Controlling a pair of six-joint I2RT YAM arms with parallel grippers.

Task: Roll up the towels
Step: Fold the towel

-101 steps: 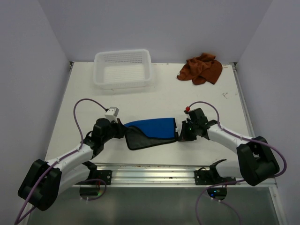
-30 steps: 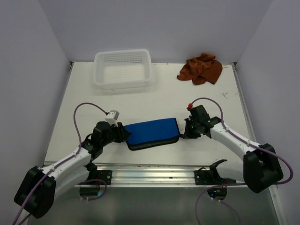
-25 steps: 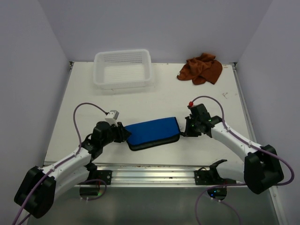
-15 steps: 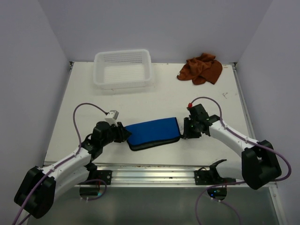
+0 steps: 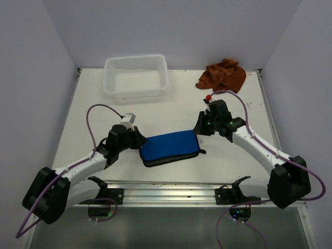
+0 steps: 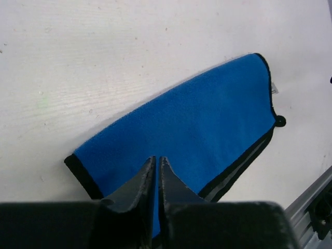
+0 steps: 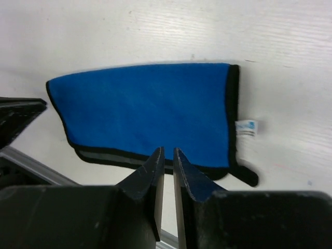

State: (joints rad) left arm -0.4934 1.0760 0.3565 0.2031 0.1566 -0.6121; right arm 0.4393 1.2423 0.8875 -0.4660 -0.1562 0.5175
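The bright blue towel (image 5: 170, 147) lies folded flat, with a black edge, at the table's near middle. It also shows in the left wrist view (image 6: 197, 119) and in the right wrist view (image 7: 150, 106). My left gripper (image 5: 141, 139) is shut and empty, raised just off the towel's left end (image 6: 156, 158). My right gripper (image 5: 199, 125) is shut and empty, raised off the towel's right far corner (image 7: 168, 150). The rust-brown towel (image 5: 222, 75) lies crumpled at the far right, away from both grippers.
A white mesh basket (image 5: 137, 91) stands at the far left of the middle. A metal rail (image 5: 171, 187) runs along the table's near edge. The blue towel's white tag (image 7: 245, 127) sticks out at its right end.
The blue towel's dark flap was folded over, so it now lies flat and blue. The right gripper has since lifted and drawn away from its right end, toward the far side.
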